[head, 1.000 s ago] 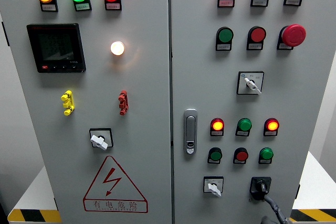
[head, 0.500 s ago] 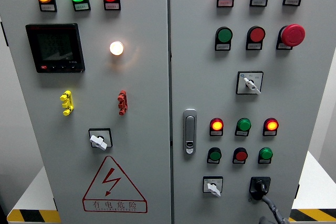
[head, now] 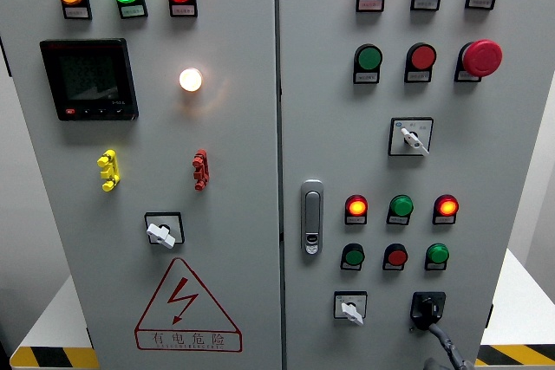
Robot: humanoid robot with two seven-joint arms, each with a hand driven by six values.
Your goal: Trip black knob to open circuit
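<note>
Where the lower edge cuts the picture off, only a grey, ridged scrap of the right hand [head: 449,354] shows at the bottom right, just below the black knob [head: 427,308]; its fingers are out of frame, so I cannot tell whether it is spread or curled, nor whether it touches the knob. No left hand appears. This knob sits on a square black plate at the lower right of the right-hand door, beside a white rotary switch [head: 350,308]; its handle is dark on dark, so its angle is hard to read. Smooth grey painted metal forms the cabinet [head: 243,214], with round domed lamps, a red mushroom button [head: 481,57] and a chrome door latch [head: 312,217].
</note>
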